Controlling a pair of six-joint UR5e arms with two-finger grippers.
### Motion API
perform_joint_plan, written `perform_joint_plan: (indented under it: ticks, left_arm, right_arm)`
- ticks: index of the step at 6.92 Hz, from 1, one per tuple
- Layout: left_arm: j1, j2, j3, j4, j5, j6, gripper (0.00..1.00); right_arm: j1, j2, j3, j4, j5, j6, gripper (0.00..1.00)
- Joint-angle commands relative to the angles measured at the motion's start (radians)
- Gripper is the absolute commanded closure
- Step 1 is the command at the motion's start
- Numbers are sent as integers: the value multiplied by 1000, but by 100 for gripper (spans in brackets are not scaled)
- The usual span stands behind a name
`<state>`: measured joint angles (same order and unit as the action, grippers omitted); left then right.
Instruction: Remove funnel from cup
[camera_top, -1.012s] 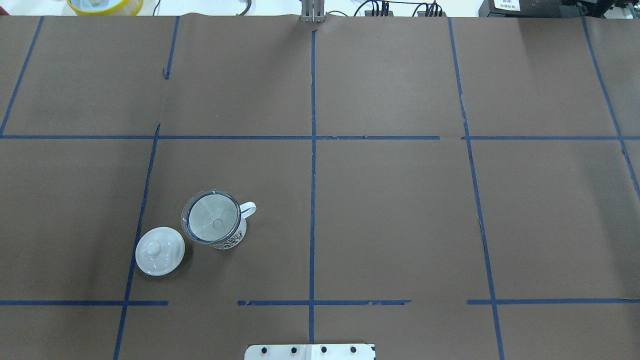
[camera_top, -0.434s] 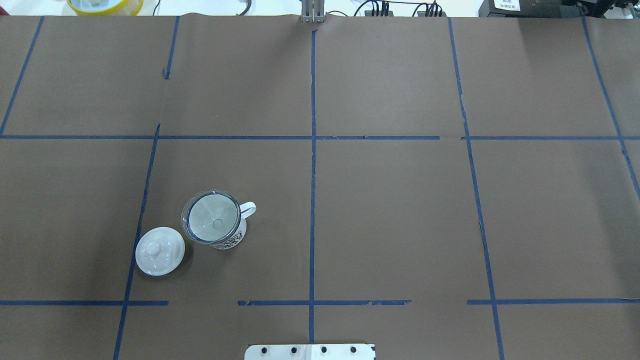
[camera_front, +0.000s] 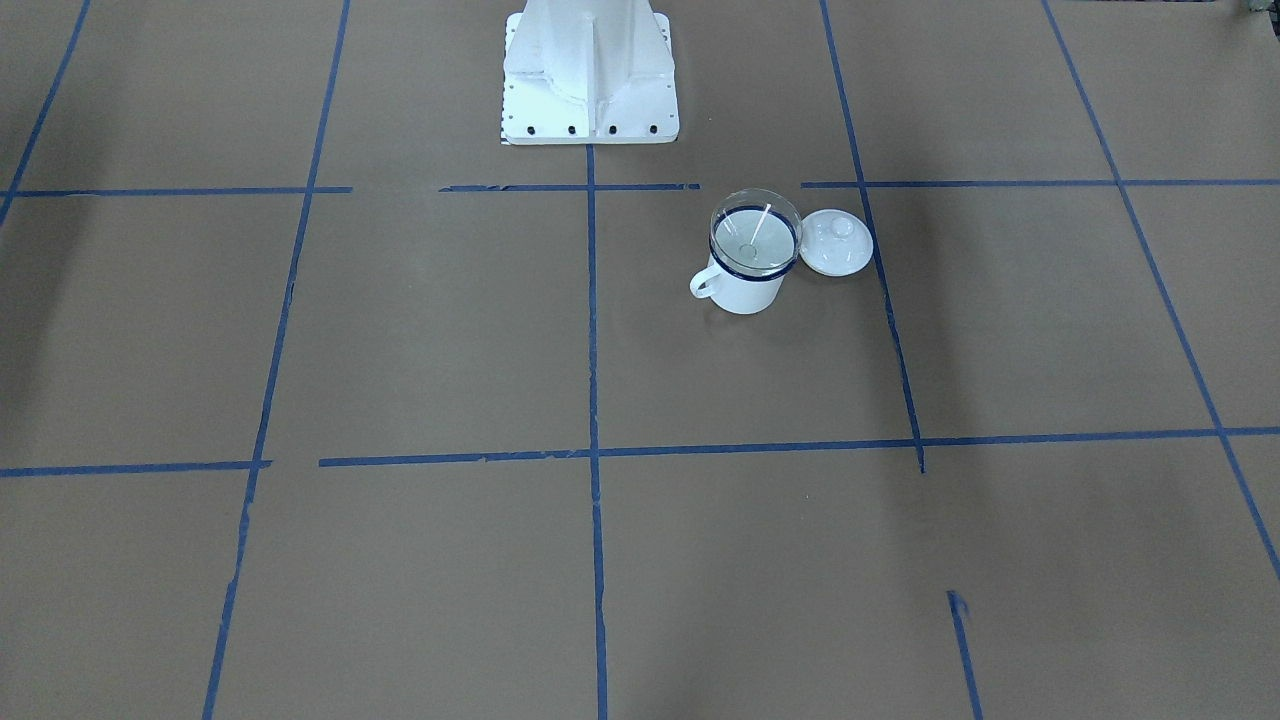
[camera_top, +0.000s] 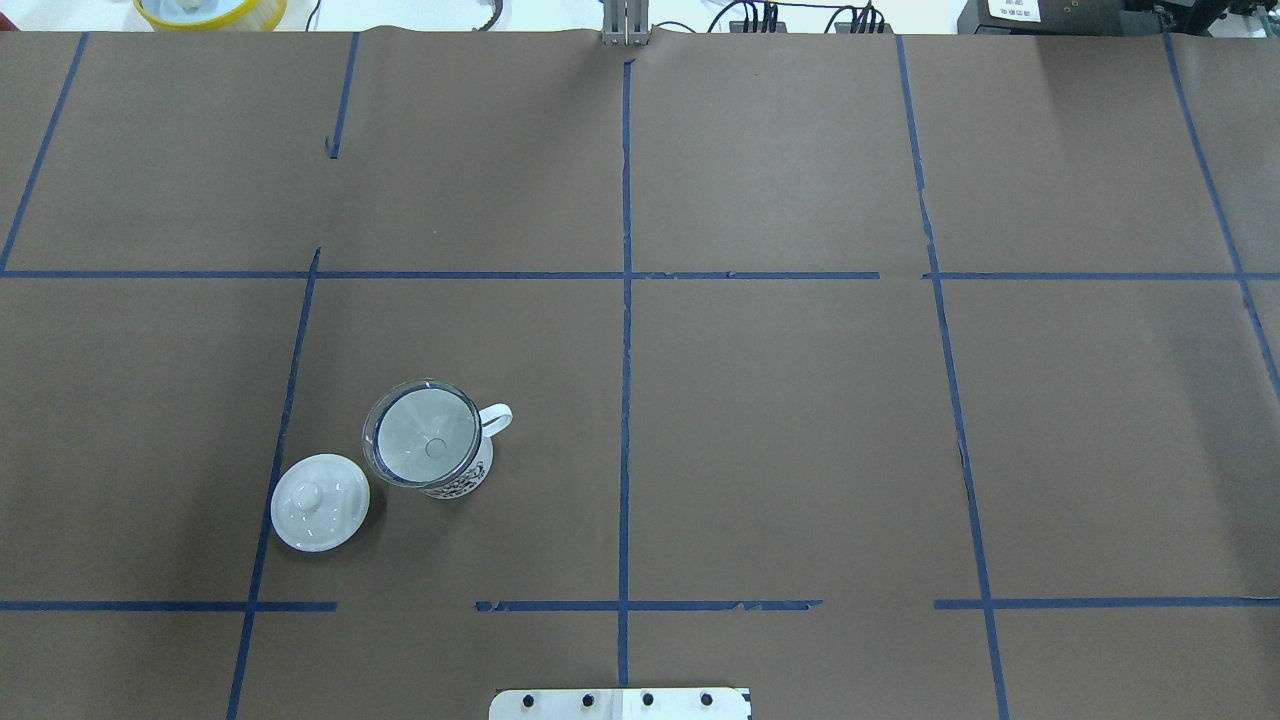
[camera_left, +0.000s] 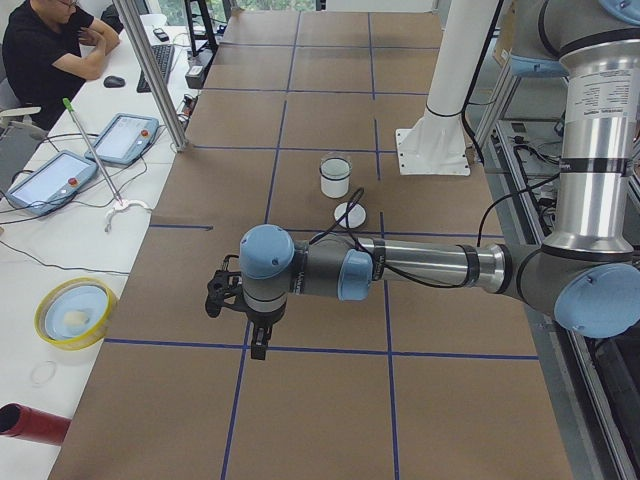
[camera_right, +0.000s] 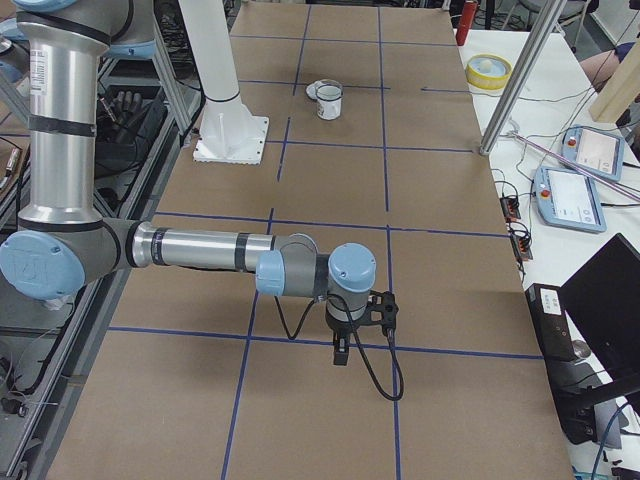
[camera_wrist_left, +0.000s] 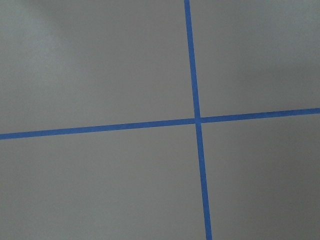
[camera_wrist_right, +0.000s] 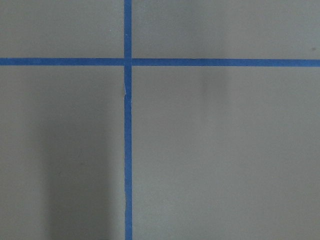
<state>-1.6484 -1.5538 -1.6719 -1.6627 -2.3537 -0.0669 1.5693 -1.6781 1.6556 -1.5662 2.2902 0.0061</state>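
Funnel (camera_top: 424, 445) sits in the cup (camera_top: 462, 482), its clear sides standing up above the dark blue rim. Cup stands upright on the brown-papered table (camera_top: 800, 400), at 8 o'clock from the central tape crossing in the overhead view. Its handle points to 2 o'clock. White knobbed lid (camera_top: 320, 502) lies just beside the cup at its 8 o'clock, perhaps touching; too close to call.

Side views: left gripper (camera_left: 258, 345) hangs fingers-down near a tape crossing, well apart from the cup. The right gripper (camera_right: 342, 352) hangs likewise toward the table's other end. Jaws spread or closed: cannot tell for either. Wrist views show only paper and blue tape (camera_wrist_left: 195, 120).
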Motion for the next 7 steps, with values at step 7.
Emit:
perform_joint_plan:
  ticks: [7]
  left_arm:
    - [679, -148, -396, -52, 130, -1312, 0]
  right_arm:
    - [0, 0, 1, 0, 0, 0, 0]
